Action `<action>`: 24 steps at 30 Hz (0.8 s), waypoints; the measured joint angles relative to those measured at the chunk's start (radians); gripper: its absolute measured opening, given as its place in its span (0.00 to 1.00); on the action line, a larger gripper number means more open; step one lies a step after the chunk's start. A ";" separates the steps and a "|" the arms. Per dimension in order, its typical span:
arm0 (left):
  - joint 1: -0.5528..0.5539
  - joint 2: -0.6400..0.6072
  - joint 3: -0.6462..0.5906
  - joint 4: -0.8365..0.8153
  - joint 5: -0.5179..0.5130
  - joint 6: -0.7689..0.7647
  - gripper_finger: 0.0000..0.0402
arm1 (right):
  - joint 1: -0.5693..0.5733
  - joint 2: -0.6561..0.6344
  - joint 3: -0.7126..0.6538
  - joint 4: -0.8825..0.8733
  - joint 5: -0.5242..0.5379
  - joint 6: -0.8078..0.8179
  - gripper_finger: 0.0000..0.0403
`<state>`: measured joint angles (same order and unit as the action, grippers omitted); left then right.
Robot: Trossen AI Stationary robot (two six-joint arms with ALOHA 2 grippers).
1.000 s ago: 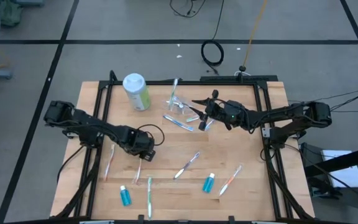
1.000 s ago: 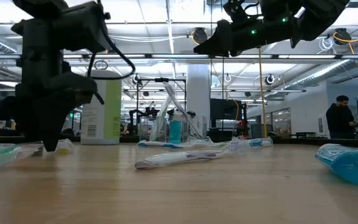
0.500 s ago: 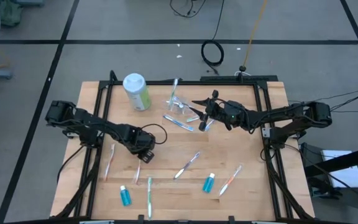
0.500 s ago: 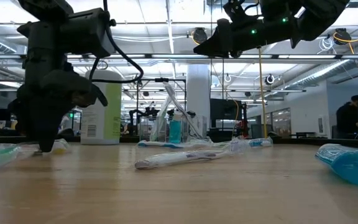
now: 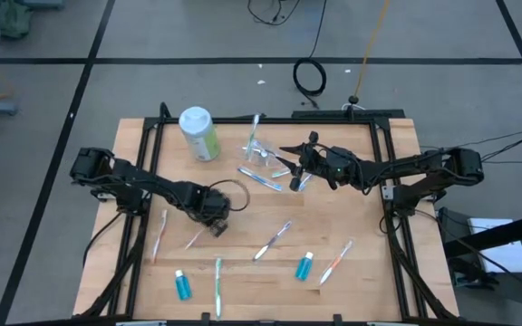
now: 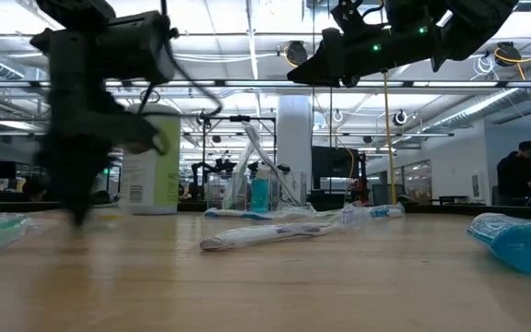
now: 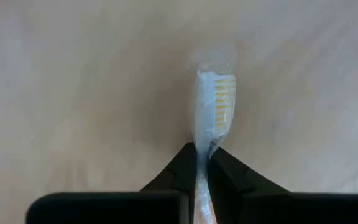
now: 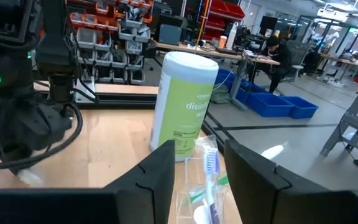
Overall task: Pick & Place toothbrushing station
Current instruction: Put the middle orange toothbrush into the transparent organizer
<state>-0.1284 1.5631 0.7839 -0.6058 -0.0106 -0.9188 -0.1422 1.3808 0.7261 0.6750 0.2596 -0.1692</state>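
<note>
High view: wooden table (image 5: pixel 352 217), left end effector (image 5: pixel 217 226) pinching a toothbrush (image 7: pixel 215 106).

The dark left arm reaches low across the bench, and its left gripper (image 7: pixel 202 163) points downward with both fingers (image 7: pixel 180 165) pressed together on a thin orange-bristled toothbrush (image 7: pixel 216 109). The dark right arm is raised, its right gripper (image 8: pixel 199 163) level, fingers (image 8: pixel 157 171) parted.

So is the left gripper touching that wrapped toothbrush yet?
Touching: in the left wrist view, the left gripper fingers press both sides of the toothbrush neck.
</note>
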 joint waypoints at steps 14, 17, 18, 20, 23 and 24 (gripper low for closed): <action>0.118 -0.007 0.309 0.254 -0.711 0.393 0.06 | 0.049 0.000 0.000 -0.168 -0.007 0.119 0.32; 0.149 -0.011 0.320 0.399 -0.722 0.532 0.09 | 0.073 0.000 0.000 -0.215 -0.003 0.149 0.32; 0.160 -0.011 0.320 0.437 -0.727 0.575 0.09 | 0.081 0.000 0.000 -0.219 -0.002 0.158 0.32; 0.183 -0.008 0.320 0.473 -0.753 0.637 0.06 | 0.096 0.000 0.000 -0.221 -0.002 0.174 0.32; 0.223 -0.009 0.320 0.510 -0.846 0.674 0.02 | 0.122 0.000 0.000 -0.219 -0.002 0.210 0.32; 0.238 -0.010 0.320 0.521 -0.878 0.681 0.02 | 0.130 0.000 0.000 -0.219 -0.002 0.220 0.32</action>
<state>0.1099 1.5532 1.1034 -0.0851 -0.8884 -0.2382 -0.0118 1.3810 0.7258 0.4563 0.2576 0.0506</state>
